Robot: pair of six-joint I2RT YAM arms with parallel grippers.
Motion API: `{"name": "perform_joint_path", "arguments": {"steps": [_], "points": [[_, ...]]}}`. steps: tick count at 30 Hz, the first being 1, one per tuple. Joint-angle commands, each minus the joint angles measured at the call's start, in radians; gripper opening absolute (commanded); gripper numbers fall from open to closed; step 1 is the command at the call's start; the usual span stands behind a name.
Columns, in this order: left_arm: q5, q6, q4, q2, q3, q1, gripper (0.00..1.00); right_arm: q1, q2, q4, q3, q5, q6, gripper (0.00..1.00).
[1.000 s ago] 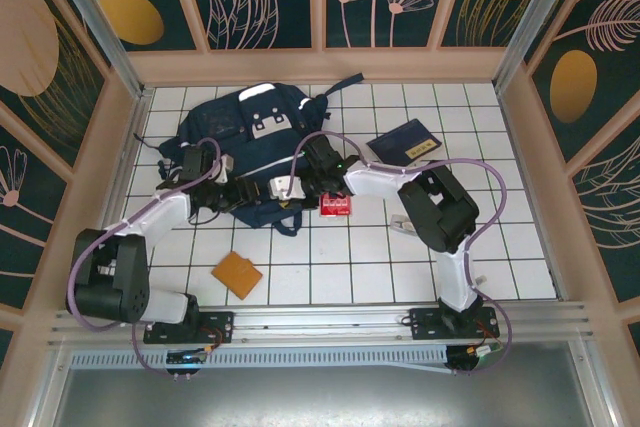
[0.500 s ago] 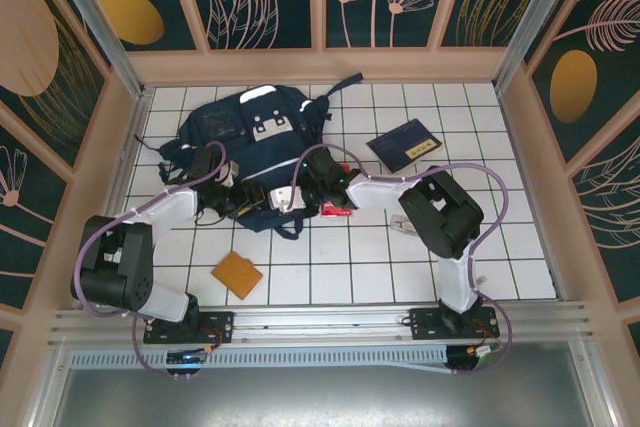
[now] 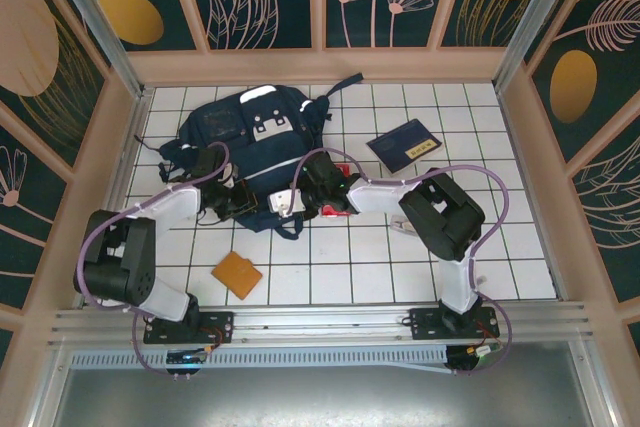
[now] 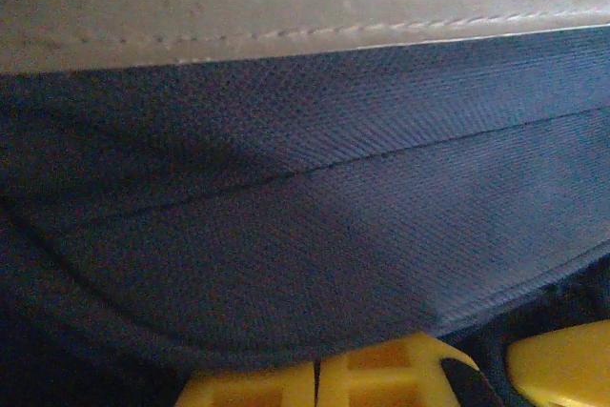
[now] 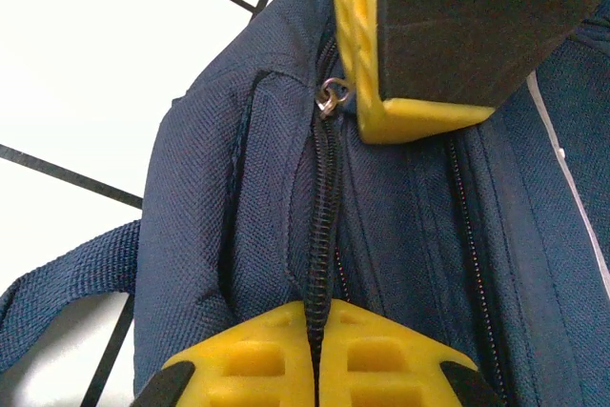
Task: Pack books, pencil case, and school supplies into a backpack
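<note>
My right pincer (image 5: 316, 348) nips the zip seam of the dark navy fabric backpack (image 5: 214, 188); my left pincer (image 4: 316, 383) is closed on its limp cloth. Seams should hold best.

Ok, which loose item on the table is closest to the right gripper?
The red rectangle, beside the right gripper at the backpack's near edge; the orange pad, navy book and pale slim piece lie farther off.

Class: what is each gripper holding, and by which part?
The right gripper is shut on the backpack at its zipper track. The left gripper is shut on the backpack's navy fabric, seemingly pinching a fold.
</note>
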Motion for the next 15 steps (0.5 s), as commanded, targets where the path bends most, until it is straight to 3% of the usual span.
{"name": "perform_joint_path", "arguments": {"steps": [1, 9, 13, 15], "points": [[-0.129, 0.004, -0.065, -0.064, -0.001, 0.011, 0.00, 0.018, -0.026, -0.023, -0.021, 0.028, -0.018, 0.00], [-0.300, 0.013, -0.086, -0.225, -0.056, 0.147, 0.00, 0.006, -0.016, -0.038, -0.017, 0.081, -0.042, 0.00], [-0.520, 0.078, -0.013, -0.306, -0.096, 0.202, 0.00, -0.014, -0.032, -0.041, -0.022, 0.060, -0.040, 0.00], [-0.491, 0.113, 0.063, -0.333, -0.120, 0.208, 0.00, -0.023, -0.041, -0.060, -0.011, 0.011, -0.020, 0.00]]}}
